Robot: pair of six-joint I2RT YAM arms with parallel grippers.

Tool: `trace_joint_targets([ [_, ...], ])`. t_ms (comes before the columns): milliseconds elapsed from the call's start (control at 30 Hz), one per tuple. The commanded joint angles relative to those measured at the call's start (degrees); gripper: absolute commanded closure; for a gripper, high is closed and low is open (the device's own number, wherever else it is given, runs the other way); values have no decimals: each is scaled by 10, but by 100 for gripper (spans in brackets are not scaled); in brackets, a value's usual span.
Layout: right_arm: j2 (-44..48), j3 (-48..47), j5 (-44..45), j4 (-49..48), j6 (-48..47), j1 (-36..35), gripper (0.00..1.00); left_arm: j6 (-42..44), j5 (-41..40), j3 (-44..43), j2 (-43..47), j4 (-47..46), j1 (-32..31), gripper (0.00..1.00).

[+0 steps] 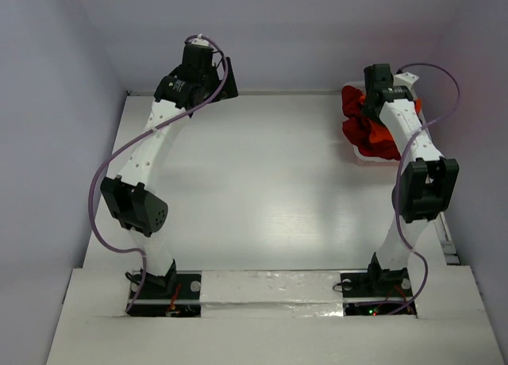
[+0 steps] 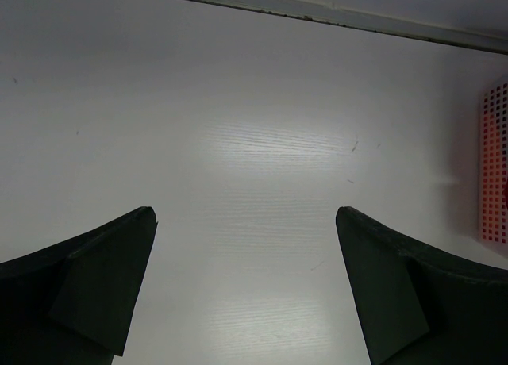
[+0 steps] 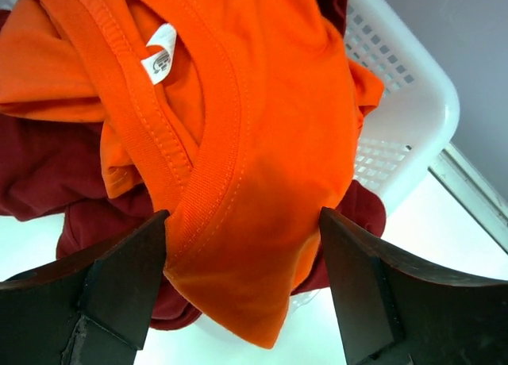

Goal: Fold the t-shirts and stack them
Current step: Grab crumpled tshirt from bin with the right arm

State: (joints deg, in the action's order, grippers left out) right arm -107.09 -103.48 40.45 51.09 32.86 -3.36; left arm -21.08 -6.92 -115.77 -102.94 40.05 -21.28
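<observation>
Robotics lab test cell. A plain white table [image 1: 270, 182] sits boxed in by bare pale walls [image 1: 48, 103]. A left arm [image 1: 155, 159] and right arm [image 1: 413, 135], white and black, are bolted at its near edge, trailing purple cables [image 1: 90, 206].

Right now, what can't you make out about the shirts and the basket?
Top view: basket mostly hidden under shirts and right arm.
Right wrist: crimson shirt largely covered by orange shirt, cut off left; tag print too small.
Left wrist: basket cut by right edge.
</observation>
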Motion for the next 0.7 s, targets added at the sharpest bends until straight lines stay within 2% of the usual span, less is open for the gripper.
trace_joint_targets([
  [0, -11, -30, -18, 13, 4, 4, 19, 5, 0, -25, 3, -3, 0, 1],
  [100, -19, -40, -50, 16, -4, 4, 20, 4, 0, -27, 2, -3, 0, 1],
  [200, -23, -49, -57, 22, -1, 4, 32, 4, -1, -30, 1, -2, 0, 1],
  [300, -18, -54, -50, 23, 2, 4, 55, 3, 0, -32, 0, -3, 0, 1],
  [333, -17, -56, -49, 23, 2, 4, 67, 3, -1, -32, -1, -3, 0, 1],
  [500, -14, -60, -35, 29, 12, 4, 90, 3, 0, -31, -2, -2, 0, 1],
  [533, -14, -58, -32, 30, 16, 4, 99, 3, 0, -31, -2, -3, 0, 1],
  [667, 8, -42, -8, 24, 31, 4, 100, 3, 0, -29, -1, -3, 0, 1],
])
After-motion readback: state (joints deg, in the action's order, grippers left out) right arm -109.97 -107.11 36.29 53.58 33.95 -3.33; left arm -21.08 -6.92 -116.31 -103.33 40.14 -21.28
